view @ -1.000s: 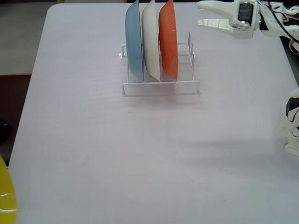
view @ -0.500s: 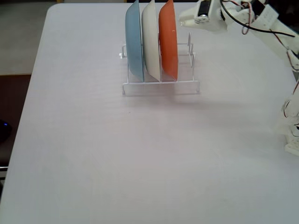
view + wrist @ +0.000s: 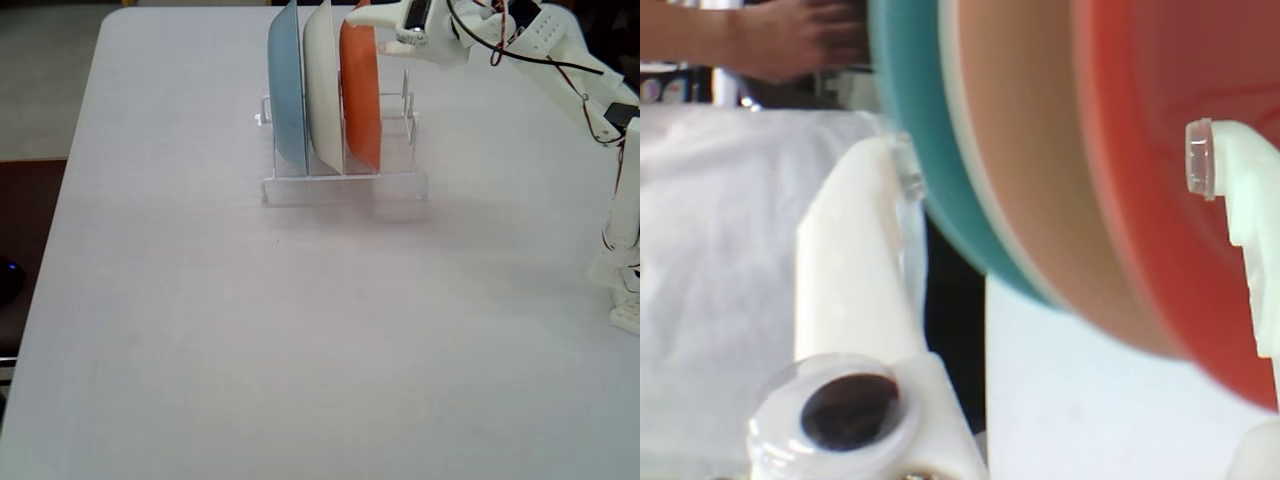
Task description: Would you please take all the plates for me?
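— Where were the plates at that moment?

— Three of them stood on edge in the white wire rack (image 3: 345, 183), near the far side of the table (image 3: 300, 330) in the fixed view: the light blue plate (image 3: 287, 90) at the left, the cream-white plate (image 3: 322, 85) in the middle and the orange plate (image 3: 360, 95) at the right, packed close side by side. A fourth, yellow plate did not show in either view.

— And the arm?

— It reached in from the right of the fixed view, with the gripper (image 3: 362, 17) up at the top rim of the orange plate.

— Was it clamped on that plate?

— Not that I could confirm. In the wrist view the fingers were spread wide: one white finger (image 3: 855, 270) stood at the left, beside the light blue plate (image 3: 925, 150), and the other finger (image 3: 1240, 200) lay at the right edge, in front of the orange plate (image 3: 1140, 150), with the cream-white plate (image 3: 1025, 160) between. Whether the right finger touched the orange face, I couldn't make out; the close view was blurred.

— Anything else in frame?

— A person's hand (image 3: 790, 35) at the top left of the wrist view, beyond the plates.
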### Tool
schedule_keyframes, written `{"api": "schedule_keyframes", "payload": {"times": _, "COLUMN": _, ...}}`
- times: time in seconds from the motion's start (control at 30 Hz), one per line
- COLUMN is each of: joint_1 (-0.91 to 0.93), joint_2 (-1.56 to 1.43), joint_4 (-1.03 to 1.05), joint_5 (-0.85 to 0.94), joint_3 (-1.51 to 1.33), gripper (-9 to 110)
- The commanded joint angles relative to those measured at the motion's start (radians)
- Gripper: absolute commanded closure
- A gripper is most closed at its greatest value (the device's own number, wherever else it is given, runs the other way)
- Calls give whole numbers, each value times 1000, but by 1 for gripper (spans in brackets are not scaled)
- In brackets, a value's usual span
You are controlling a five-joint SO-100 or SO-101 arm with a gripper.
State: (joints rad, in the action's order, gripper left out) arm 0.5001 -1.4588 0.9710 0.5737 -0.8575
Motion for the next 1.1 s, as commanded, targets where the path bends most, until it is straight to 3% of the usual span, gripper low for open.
{"api": "schedule_keyframes", "payload": {"times": 0.0, "joint_1": -8, "joint_2": 9, "joint_4": 2, "joint_5": -12, "joint_3": 98, "gripper": 75}}
{"api": "schedule_keyframes", "payload": {"times": 0.2, "joint_1": -25, "joint_2": 61, "joint_4": 15, "joint_5": -41, "joint_3": 183, "gripper": 102}}
{"api": "schedule_keyframes", "payload": {"times": 0.5, "joint_1": -15, "joint_2": 40, "joint_4": 224, "joint_5": -14, "joint_3": 506, "gripper": 102}}
{"api": "schedule_keyframes", "payload": {"times": 0.83, "joint_1": -83, "joint_2": -281, "joint_4": 209, "joint_5": 2, "joint_3": 440, "gripper": 102}}
{"api": "schedule_keyframes", "payload": {"times": 1.07, "joint_1": -225, "joint_2": -526, "joint_4": 133, "joint_5": -91, "joint_3": 272, "gripper": 102}}
